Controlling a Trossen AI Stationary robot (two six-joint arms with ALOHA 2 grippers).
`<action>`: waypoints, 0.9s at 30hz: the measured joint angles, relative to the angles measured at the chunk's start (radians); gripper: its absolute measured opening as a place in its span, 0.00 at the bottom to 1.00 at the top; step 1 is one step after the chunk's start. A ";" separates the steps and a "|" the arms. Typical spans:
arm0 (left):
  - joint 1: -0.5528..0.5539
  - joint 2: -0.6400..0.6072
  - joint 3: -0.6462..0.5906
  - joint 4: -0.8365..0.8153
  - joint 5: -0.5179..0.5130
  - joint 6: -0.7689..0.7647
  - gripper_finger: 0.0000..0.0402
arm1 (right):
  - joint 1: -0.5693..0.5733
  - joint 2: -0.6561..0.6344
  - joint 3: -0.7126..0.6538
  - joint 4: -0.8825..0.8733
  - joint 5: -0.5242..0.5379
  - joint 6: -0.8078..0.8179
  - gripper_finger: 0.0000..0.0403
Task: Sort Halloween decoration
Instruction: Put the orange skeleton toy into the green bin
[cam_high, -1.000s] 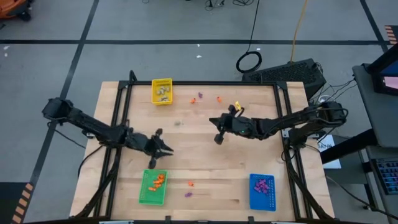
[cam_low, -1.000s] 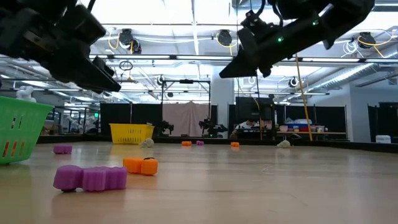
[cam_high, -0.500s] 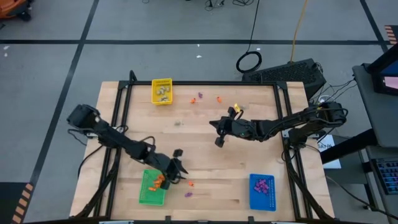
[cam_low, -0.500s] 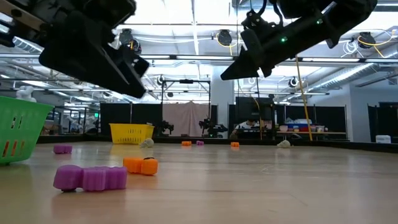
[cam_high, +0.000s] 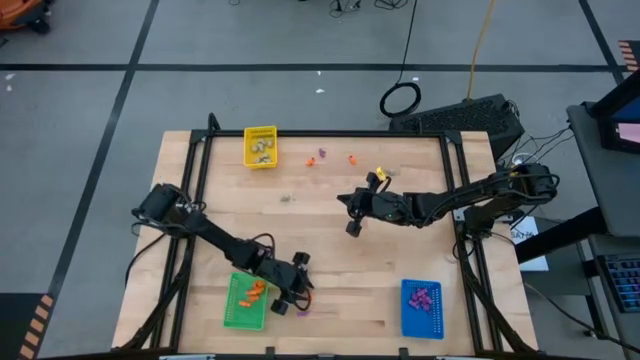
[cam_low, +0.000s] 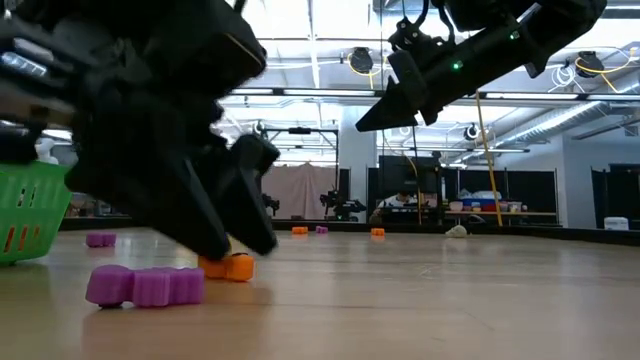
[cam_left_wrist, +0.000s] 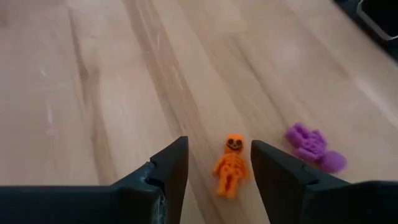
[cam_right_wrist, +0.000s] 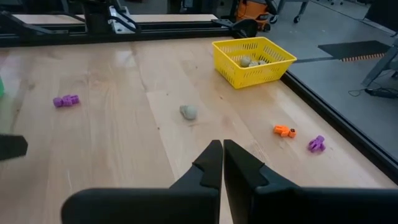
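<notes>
While the left hand (cam_left_wrist: 217, 171) hangs wide over the bench (cam_left_wrist: 93, 93), the orange skeleton (cam_left_wrist: 229, 166) lies between its fingers; descend squarely, close gently, avoiding the purple trinket (cam_left_wrist: 314, 146) just beside

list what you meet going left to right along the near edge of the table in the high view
green tray → left hand → purple trinket → blue tray

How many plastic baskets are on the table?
3. A yellow basket sits at the far edge on the left, a green basket at the near edge on the left, and a blue basket at the near right. None looks hidden.
</notes>
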 joint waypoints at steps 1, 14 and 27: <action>0.000 0.017 0.008 0.003 0.000 -0.001 0.44 | 0.000 0.000 0.000 -0.001 0.000 0.000 0.00; -0.007 0.084 0.073 -0.042 -0.061 -0.029 0.15 | 0.000 0.000 0.000 -0.012 -0.005 0.007 0.00; -0.084 -0.143 0.219 -0.491 -0.097 -0.097 0.02 | 0.000 0.000 0.000 -0.022 -0.008 0.026 0.00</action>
